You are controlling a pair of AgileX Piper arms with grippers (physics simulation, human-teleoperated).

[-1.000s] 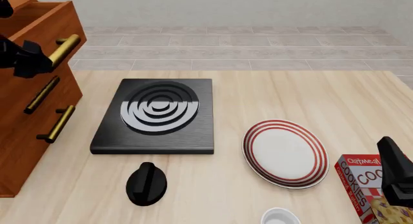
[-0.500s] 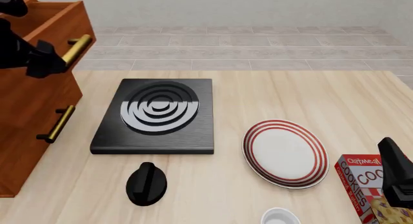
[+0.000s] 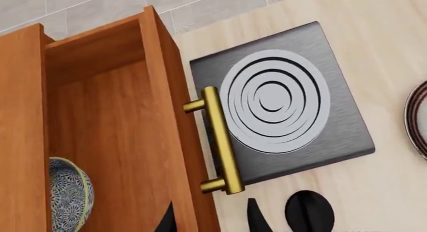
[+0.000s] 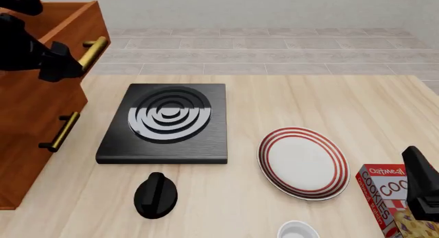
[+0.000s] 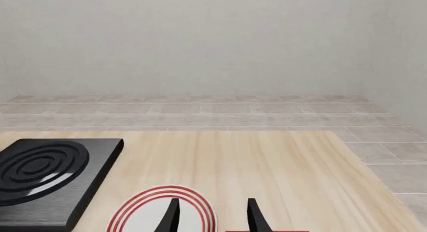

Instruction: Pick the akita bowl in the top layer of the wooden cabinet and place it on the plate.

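The cabinet (image 4: 31,120) stands at the left edge of the table (image 4: 274,94), and its top drawer (image 3: 113,142) is pulled out toward the stove. In the left wrist view the drawer is open from above, and the small bowl (image 3: 69,193) with the blue and white pattern lies inside it, near the back part; only one half of the bowl shows past the wooden edge. The brass handle (image 3: 220,140) sticks out from the drawer front, above the near edge of the black stove (image 3: 287,104).

The left gripper (image 3: 210,217) is beside the drawer front. Its two dark fingertips (image 3: 257,219) show at the frame edge, one on each side of the front board, close to the lower post of the handle. They stand apart, and I cannot see them pressing on anything, so the jaws look released. In the front view the left arm (image 4: 34,50) covers a part of the drawer front next to the handle.

The plate (image 4: 302,162) with red rings lies on the table to the right of the stove, with nothing on it. A black knob-shaped object (image 4: 156,195) lies in front of the stove. A cookie box (image 4: 394,202) is at the right, and a small white bowl (image 4: 297,230) is just at the near edge.

The right gripper (image 5: 210,214) hovers just above the cookie box, to the right of the plate. Its fingers are apart and hold nothing.
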